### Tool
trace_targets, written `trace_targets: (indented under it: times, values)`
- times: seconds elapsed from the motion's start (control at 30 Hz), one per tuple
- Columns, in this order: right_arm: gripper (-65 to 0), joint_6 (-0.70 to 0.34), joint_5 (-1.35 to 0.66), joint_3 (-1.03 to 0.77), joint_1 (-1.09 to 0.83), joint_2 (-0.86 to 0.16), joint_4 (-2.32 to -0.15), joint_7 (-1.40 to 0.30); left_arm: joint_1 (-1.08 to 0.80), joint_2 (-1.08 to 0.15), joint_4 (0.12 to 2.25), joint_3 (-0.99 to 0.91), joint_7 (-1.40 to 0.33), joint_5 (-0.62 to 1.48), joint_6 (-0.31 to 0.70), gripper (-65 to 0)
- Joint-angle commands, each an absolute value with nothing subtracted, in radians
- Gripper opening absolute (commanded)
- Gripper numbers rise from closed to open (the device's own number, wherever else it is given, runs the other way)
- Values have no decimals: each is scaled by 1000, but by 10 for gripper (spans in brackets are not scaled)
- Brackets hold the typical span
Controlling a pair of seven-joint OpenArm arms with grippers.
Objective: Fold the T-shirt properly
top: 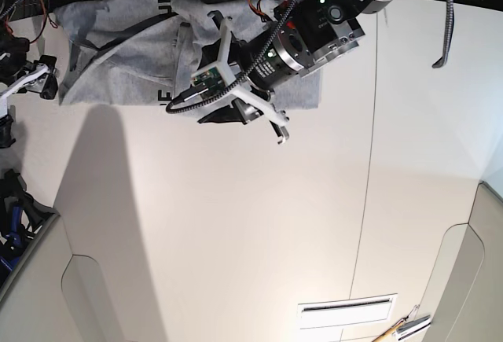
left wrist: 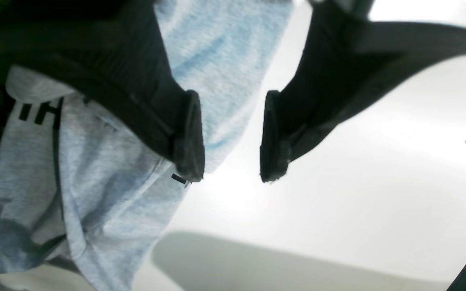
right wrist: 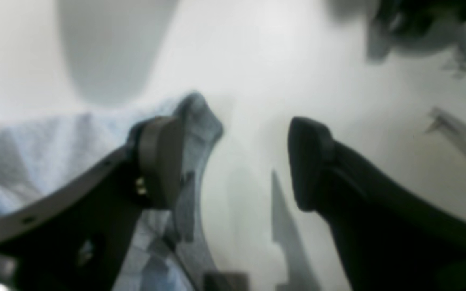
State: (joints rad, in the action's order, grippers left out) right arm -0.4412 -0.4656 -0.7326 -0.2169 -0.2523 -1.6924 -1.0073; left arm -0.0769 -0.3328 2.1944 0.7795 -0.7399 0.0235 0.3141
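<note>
At the far edge of the white table [top: 236, 224], base view: the T-shirt [top: 126, 51] lies in a rumpled band, its long axis running across the picture along that edge, from the left side to under the left arm's wrist. Black lettering shows on some folds. Which end is the neck cannot be told.

Base view shows the whole spread of the shirt; neither wrist view does. It shows the left gripper [top: 240, 106] over the shirt's near hem; the right gripper sits at the left border, mostly cut off.

Left wrist view: left gripper [left wrist: 233, 137] with jaws well apart, nothing between the fingertips [left wrist: 190, 137]. T-shirt [left wrist: 95, 161] lies under and beside one finger, bare table under the other.

Right wrist view, blurred: right gripper [right wrist: 233, 161] spread wide, released. A bunched corner of the T-shirt [right wrist: 55, 137] sits behind one finger pad [right wrist: 160, 161]; touching or not, cannot tell.
</note>
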Motion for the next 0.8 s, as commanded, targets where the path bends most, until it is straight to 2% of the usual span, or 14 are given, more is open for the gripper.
trace_targets:
  times: [0.0,0.17,0.53,0.77]
  values:
    - [-246,-441,-519,-738,-212,-271,-1694,-997,-68,-330,2213,778,-715,25,306,-379]
    - [-246,-498,-682,-738,-215,-271,-1662,-1134,-67,-330,2213,778,-715,25,306,-379]
    - [-246,-497,-728,-738,-326,-268,-1658,-1152,-66,-330,2213,777,-715,25,306,-379]
    - [-247,-532,-876,-737,-336,-260,-1657,-1193,-67,-330,2213,778,-715,25,306,-379]
